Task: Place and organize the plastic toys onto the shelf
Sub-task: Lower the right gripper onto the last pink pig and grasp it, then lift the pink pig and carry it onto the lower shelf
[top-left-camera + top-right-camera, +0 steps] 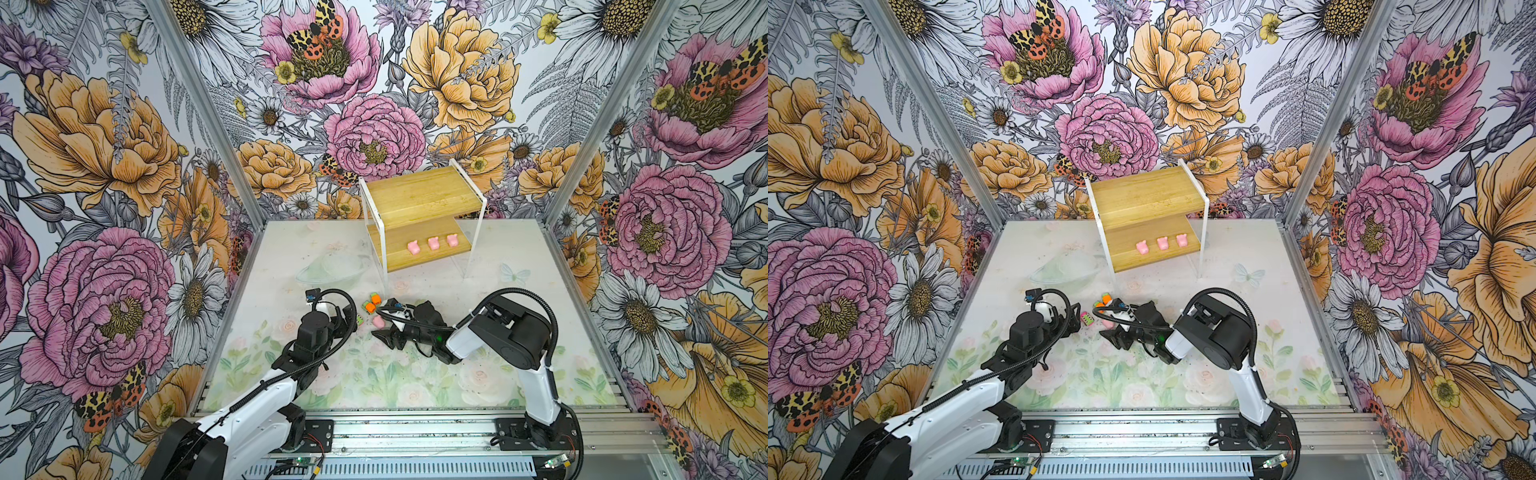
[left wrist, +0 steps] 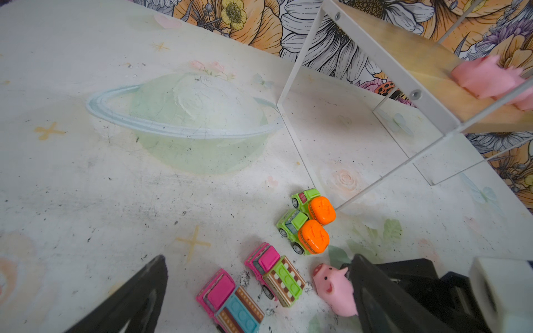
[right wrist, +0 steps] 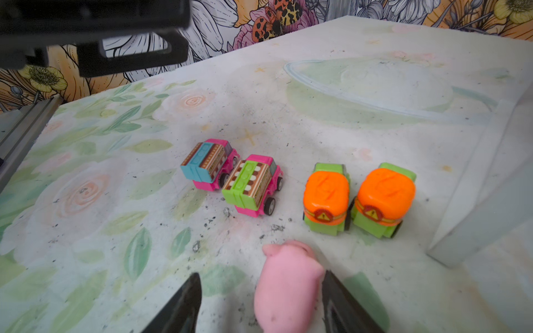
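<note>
R gripper [image 3: 262,276] is straddling pig [image 3: 288,288] in front of shelf [image 1: 419,195], jaws half-open, off-centre; needs centring, soft squeeze. L gripper [image 2: 258,256] is hanging wide, empty.

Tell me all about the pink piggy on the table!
The pig is a small, pale pink, rounded toy, matte and soft-looking, with a snout, dark eyes and little ears. It sits on the table between the open fingers of the right gripper; one finger seems to touch its side, the other stands apart.
</note>
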